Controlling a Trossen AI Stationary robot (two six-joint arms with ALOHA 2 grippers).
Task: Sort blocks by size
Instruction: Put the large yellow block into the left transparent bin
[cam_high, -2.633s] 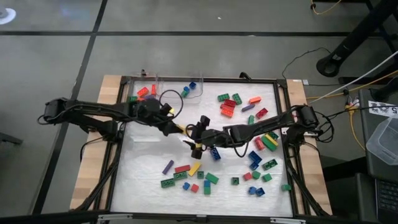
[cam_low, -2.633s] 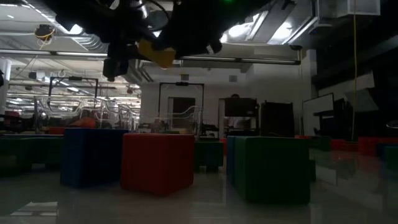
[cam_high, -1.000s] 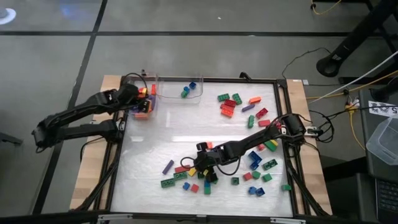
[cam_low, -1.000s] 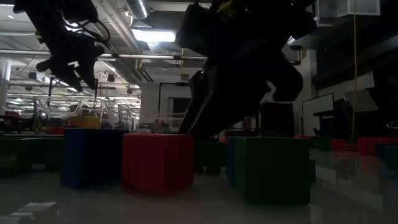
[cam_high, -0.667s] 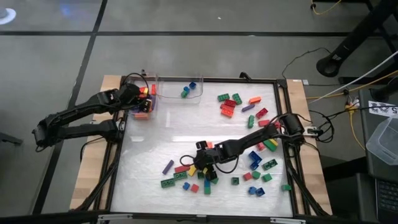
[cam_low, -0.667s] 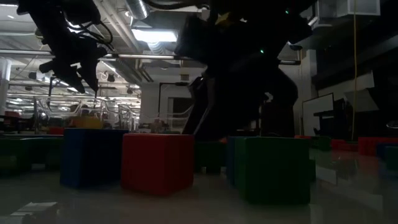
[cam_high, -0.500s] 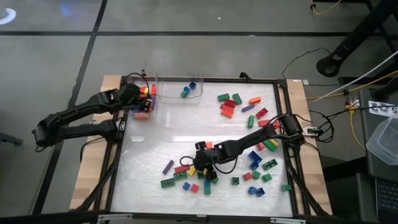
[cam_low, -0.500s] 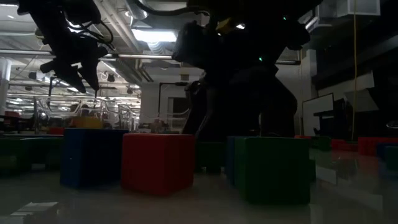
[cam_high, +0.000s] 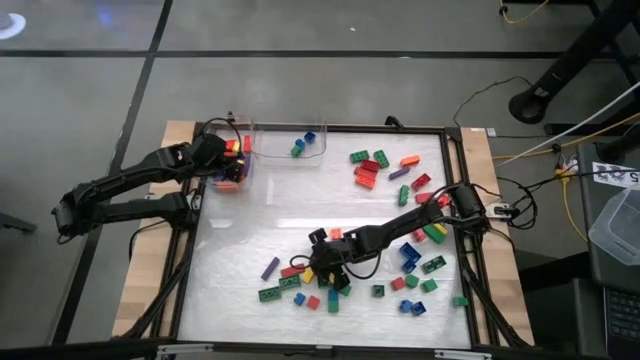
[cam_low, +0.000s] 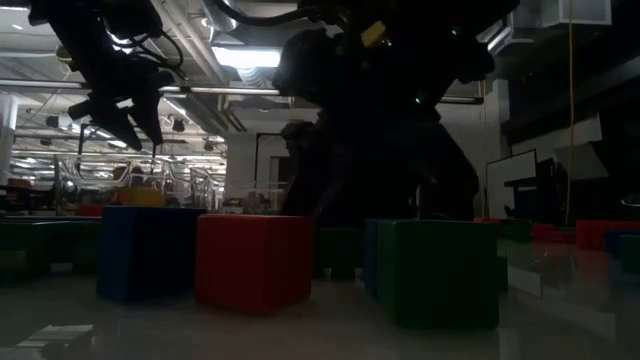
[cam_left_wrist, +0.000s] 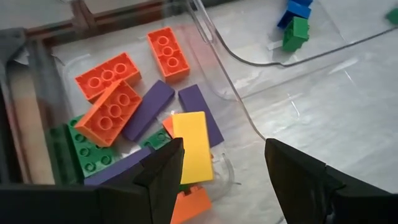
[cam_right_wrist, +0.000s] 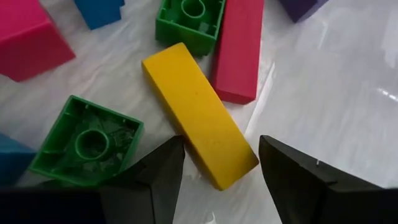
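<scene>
Loose blocks lie scattered over the white table top (cam_high: 250, 230), most in its near and right parts. My right gripper (cam_right_wrist: 221, 168) is open, low over the table at its near middle (cam_high: 316, 264). Its fingers stand on either side of one end of a long yellow block (cam_right_wrist: 196, 115) that lies on its side; I cannot tell whether one finger touches it. My left gripper (cam_left_wrist: 224, 168) hangs open above the clear bin (cam_high: 228, 160) at the far left corner. That bin holds long orange (cam_left_wrist: 106, 74), purple and green blocks and a yellow one (cam_left_wrist: 191, 146).
A long red block (cam_right_wrist: 239, 50) and upturned green square blocks (cam_right_wrist: 87, 146) crowd the yellow one. A second clear bin (cam_high: 290, 145) holds small blue and green blocks (cam_left_wrist: 295, 25). More blocks lie at the far right (cam_high: 375, 168) and near right (cam_high: 415, 260). A black frame (cam_high: 450, 140) rims the table.
My right gripper has rolled about its own line and sunk a long way toward the yellow block, its fingers staying apart. The blocks have kept their places.
</scene>
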